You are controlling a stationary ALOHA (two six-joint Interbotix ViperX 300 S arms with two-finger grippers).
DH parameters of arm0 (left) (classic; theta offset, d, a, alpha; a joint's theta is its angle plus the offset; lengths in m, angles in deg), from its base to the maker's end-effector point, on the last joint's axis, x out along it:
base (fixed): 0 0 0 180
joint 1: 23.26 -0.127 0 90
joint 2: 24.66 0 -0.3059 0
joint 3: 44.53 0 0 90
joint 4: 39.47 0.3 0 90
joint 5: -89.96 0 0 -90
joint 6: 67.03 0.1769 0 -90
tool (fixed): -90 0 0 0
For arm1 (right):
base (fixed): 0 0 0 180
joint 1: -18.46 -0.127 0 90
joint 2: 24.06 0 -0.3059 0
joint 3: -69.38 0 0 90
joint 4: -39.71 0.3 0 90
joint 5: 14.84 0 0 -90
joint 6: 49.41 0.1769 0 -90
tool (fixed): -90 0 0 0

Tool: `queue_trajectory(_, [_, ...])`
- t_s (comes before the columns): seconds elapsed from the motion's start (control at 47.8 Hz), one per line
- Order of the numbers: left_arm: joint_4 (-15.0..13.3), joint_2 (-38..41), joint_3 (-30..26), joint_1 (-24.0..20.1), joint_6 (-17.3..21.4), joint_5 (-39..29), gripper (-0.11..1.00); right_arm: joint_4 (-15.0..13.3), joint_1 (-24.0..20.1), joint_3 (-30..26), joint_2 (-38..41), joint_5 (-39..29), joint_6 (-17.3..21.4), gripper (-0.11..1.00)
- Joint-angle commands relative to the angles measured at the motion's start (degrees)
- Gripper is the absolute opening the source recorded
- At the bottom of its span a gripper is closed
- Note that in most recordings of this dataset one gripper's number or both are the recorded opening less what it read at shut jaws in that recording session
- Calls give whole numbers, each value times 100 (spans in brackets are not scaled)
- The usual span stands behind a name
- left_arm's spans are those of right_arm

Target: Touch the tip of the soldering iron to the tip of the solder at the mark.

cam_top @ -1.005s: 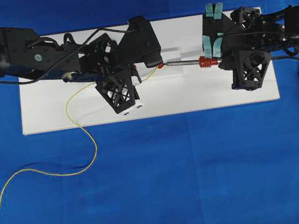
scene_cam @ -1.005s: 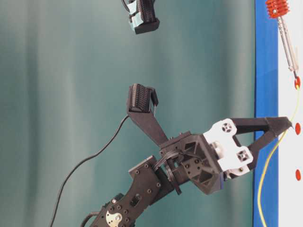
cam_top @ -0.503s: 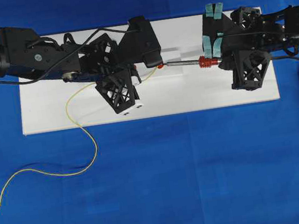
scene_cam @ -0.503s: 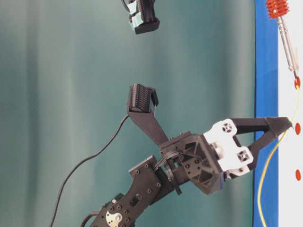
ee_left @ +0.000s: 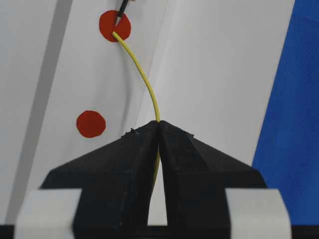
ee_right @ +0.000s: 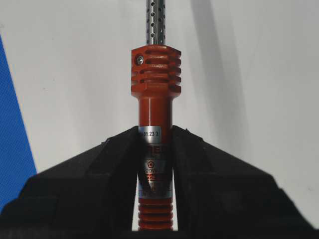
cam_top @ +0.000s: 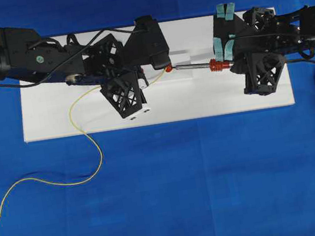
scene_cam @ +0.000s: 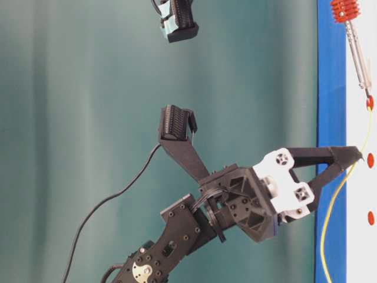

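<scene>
Overhead: left gripper pinching the solder, unmoved since a second ago, beside the red mark. Right gripper clamped on the iron, lying level across the white board, tip pointing left at the mark.

Table level: iron tip on the mark, unmoved.

Left wrist: solder arching from pressed-together fingers up to the mark, ending just short of the iron tip. Contact not yet made.

Right wrist: iron running straight away, handle squeezed between fingers.
</scene>
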Motion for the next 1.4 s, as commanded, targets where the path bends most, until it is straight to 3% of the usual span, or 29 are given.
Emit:
queue_trajectory(0.0, [18, -97, -141, -9, 9, 18, 1, 0, -9, -132, -35, 35, -9, 6])
queue_trajectory(0.712, [18, -193, -88, -26, 26, 18, 1, -9, -9, -132, -35, 53, 0, 6])
queue_trajectory(1.11, [18, -1450, 844, -35, -44, 79, 1, 0, -9, -123, -35, 105, 0, 6])
queue_trajectory(1.382, [9, -1854, 1389, -35, -123, 431, 1, -9, -18, -132, -35, 123, 0, 6])
